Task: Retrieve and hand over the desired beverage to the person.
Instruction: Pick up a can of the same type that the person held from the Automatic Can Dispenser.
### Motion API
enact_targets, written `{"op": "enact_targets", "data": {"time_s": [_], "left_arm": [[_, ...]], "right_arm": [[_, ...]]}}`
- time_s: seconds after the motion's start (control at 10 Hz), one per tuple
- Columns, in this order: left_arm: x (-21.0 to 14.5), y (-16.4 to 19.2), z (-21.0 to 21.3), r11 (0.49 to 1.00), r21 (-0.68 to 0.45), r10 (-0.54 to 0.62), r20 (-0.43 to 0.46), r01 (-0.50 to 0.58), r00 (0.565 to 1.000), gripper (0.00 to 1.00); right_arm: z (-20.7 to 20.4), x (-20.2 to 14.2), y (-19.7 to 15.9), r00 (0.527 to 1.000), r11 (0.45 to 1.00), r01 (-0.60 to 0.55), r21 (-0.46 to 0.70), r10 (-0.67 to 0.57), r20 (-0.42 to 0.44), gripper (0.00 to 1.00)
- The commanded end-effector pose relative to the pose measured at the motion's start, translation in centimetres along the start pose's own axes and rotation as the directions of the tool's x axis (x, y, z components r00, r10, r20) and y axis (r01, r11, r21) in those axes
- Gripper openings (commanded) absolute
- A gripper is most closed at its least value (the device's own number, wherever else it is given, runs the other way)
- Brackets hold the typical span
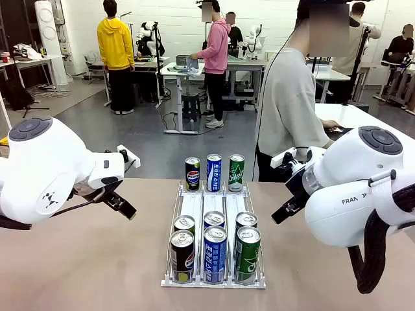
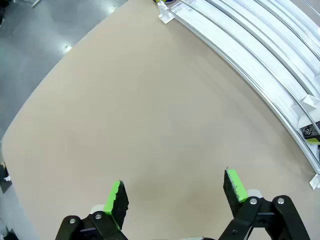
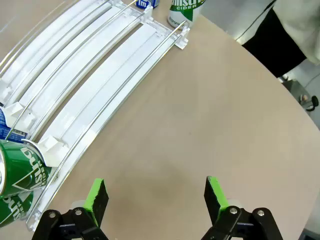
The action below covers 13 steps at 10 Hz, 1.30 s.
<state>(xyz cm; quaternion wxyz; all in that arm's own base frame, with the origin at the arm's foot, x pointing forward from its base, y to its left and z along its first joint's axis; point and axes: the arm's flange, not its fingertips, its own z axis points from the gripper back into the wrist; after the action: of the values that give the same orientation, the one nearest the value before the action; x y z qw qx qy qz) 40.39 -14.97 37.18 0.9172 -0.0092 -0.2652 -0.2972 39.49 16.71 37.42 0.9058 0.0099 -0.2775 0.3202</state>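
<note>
both arms poised beside the rack, jaws wide

the left arm comes in from the left with its wrist bent. the left end effector tilts down toward the bare counter, just left of the rack. its jaws are spread apart with nothing between them. the right arm mirrors it from the right. the right end effector angles down over the counter by the rack's right rail, also spread wide and empty. neither touches the rack.

the cans stand upright: three on the counter just beyond the rack's far end, six in two rows at the near end of its three lanes, with the middle of each lane bare. the person stands at the far side, right of the rack, turned side-on, one hand on a white table beyond.
</note>
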Motion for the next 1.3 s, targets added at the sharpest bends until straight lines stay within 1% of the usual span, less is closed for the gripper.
{"op": "enact_targets", "data": {"time_s": [0.0, 1.2], "left_arm": [[0.0, -0.01, 0.0, 1.0, 0.0, 0.0, 0.0, 0.0, 1.0, 1.0], [0.0, -0.01, 0.0, 1.0, 0.0, 0.0, 0.0, 0.0, 1.0, 1.0]], "right_arm": [[0.0, 0.0, 0.0, 1.0, 1.0, 0.0, 0.0, 0.0, 0.0, 1.0], [0.0, 0.0, 0.0, 1.0, 1.0, 0.0, 0.0, 0.0, 0.0, 1.0]]}}
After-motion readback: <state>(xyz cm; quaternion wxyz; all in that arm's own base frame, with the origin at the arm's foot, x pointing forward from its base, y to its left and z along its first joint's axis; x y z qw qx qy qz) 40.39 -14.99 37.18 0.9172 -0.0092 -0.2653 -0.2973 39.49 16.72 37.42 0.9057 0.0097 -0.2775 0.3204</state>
